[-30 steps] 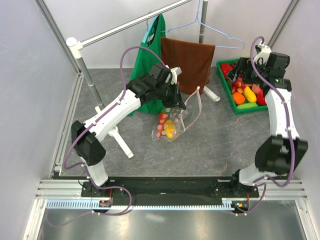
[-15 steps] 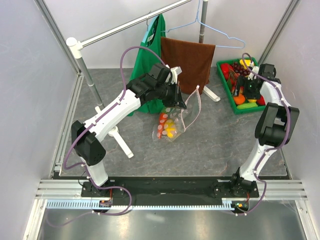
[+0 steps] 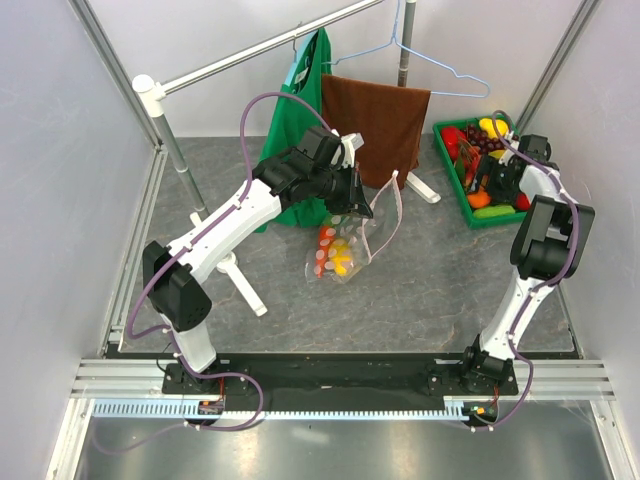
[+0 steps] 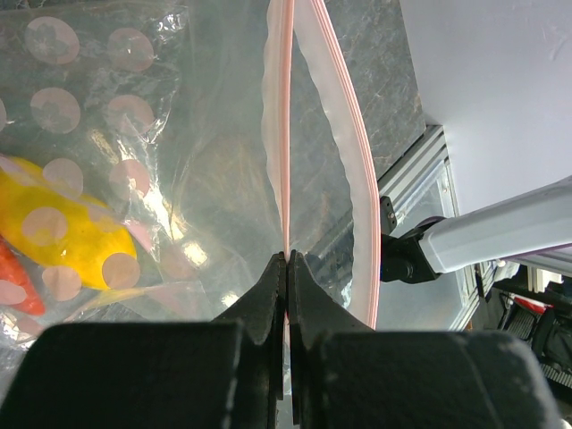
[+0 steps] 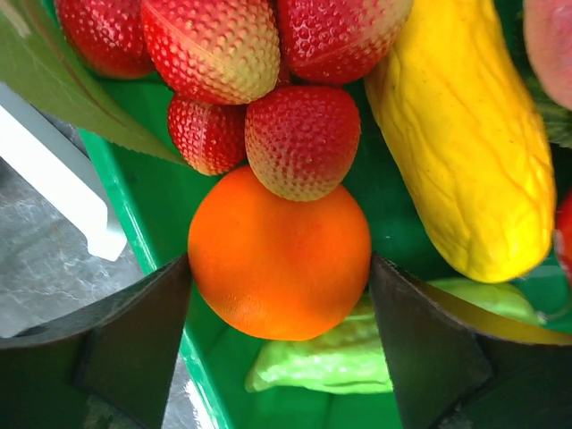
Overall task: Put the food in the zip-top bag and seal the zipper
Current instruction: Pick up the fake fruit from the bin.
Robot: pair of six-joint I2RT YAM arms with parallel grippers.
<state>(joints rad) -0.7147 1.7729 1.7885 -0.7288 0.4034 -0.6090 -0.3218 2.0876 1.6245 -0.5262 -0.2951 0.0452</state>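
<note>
My left gripper is shut on the pink zipper edge of the clear dotted zip-top bag and holds its mouth open above the table. In the left wrist view the jaws pinch one zipper strip. A yellow fruit and red pieces lie inside the bag. My right gripper is down in the green tray, open. Its jaws straddle an orange, close against both sides. Strawberries, a yellow fruit and a green vegetable lie around it.
A brown towel and a green cloth hang from the rail behind the bag, with a wire hanger above. The rack's white foot lies left of the bag. The tray stands at the back right by the wall.
My right arm has swung down and in from above the tray, and its open jaws now sit around the orange. The left arm and the bag have not moved.
</note>
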